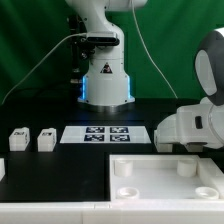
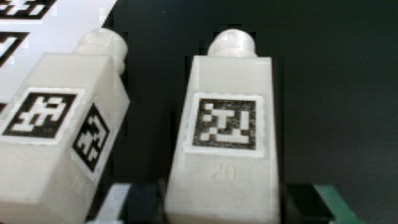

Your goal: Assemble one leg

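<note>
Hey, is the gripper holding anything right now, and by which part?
Cannot tell: the gripper straddles one leg at the end away from its rounded tip, but contact is unclear.

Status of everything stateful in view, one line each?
Gripper: jaws straddling one leg, contact unclear.
Straddled leg: lying flat, tag up, unclear whether gripped.
Neighbouring leg: lying flat, tag up, untouched.
Two far legs: on the table, untouched.
White panel: on the table, visible holes empty.

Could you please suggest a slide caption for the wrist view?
Two tagged white legs lie side by side on the black table, the jaws flanking one.
</note>
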`<act>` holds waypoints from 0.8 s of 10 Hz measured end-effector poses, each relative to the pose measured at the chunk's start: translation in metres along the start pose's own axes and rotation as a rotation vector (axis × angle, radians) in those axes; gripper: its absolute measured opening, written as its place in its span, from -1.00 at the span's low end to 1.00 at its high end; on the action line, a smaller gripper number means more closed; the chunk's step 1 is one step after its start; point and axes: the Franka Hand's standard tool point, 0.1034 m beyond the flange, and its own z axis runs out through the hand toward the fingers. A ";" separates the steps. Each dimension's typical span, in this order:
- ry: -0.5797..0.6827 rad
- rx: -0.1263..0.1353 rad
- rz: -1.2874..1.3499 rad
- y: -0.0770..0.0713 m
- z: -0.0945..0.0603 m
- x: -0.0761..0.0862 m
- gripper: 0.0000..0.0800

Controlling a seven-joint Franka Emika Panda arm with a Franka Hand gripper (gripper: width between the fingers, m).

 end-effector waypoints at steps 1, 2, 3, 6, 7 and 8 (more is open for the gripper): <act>0.000 0.000 0.000 0.000 0.000 0.000 -0.26; 0.000 0.000 0.000 0.000 0.000 0.000 -0.26; 0.000 0.000 0.000 0.000 0.000 0.000 -0.26; 0.054 -0.008 -0.038 0.004 -0.020 -0.003 -0.26; 0.086 -0.006 -0.057 0.008 -0.041 -0.015 -0.26; 0.193 0.002 -0.075 0.011 -0.064 -0.020 -0.26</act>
